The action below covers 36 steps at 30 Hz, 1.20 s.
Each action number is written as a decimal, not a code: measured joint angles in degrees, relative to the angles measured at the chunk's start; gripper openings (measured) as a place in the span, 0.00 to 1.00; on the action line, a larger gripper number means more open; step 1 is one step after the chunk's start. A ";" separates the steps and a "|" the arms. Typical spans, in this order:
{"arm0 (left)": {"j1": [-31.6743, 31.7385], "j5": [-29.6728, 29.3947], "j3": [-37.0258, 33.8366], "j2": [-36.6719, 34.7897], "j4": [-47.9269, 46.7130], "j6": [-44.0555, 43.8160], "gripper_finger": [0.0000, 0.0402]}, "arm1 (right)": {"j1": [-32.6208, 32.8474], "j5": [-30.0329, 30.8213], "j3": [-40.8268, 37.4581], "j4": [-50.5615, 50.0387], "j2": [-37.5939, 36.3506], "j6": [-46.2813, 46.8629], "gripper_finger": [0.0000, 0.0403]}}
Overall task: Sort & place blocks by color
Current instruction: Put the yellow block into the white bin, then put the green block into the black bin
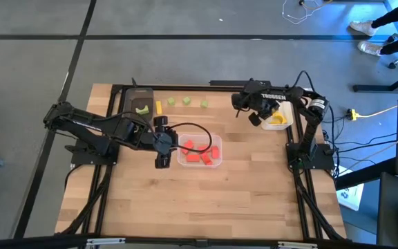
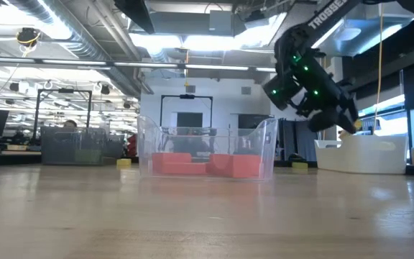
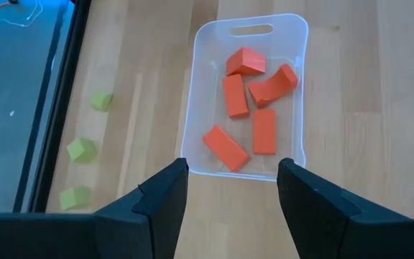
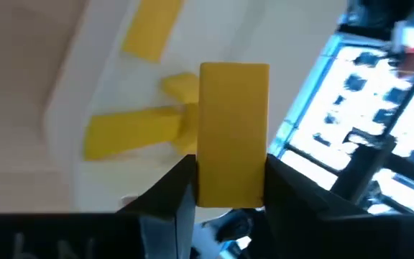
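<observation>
Between right gripper [image 4: 225, 180] fingers: yellow block [image 4: 233, 133] (wrist view only)

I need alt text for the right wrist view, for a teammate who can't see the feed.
The right gripper holds an upright yellow block between its dark fingers, above a white tray. Three more yellow blocks lie in the tray.
</observation>
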 joint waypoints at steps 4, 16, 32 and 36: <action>0.00 0.00 0.00 0.00 0.00 0.00 0.50 | -0.56 1.62 -2.04 0.42 0.00 0.11 0.31; 0.00 -0.01 0.00 0.00 -0.02 -0.60 0.50 | -1.03 1.79 -3.53 0.70 0.00 0.22 0.69; 10.91 -2.78 0.00 0.00 -4.15 -7.57 0.50 | 7.68 4.13 0.03 0.66 -10.78 1.75 0.70; 20.22 -0.51 0.00 0.00 -3.55 -9.50 0.50 | 10.91 2.93 1.77 1.65 -16.65 3.26 0.70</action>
